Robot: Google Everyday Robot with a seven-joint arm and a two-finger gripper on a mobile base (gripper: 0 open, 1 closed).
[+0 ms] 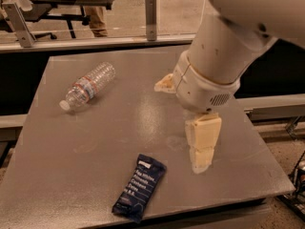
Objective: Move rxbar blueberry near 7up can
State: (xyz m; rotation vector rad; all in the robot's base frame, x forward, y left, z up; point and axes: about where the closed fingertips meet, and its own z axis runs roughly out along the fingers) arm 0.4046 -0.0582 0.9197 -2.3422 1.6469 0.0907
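Observation:
The rxbar blueberry, a flat dark navy wrapper with white text, lies on the grey table near its front edge. My gripper hangs pointing down over the table, to the right of the bar and slightly behind it, and holds nothing I can see. The big white arm fills the upper right of the view. The 7up can is hidden behind the arm.
A clear plastic water bottle with a red-white label lies on its side at the back left of the table. A rail with metal posts runs behind the table. The table's right edge is close to the gripper.

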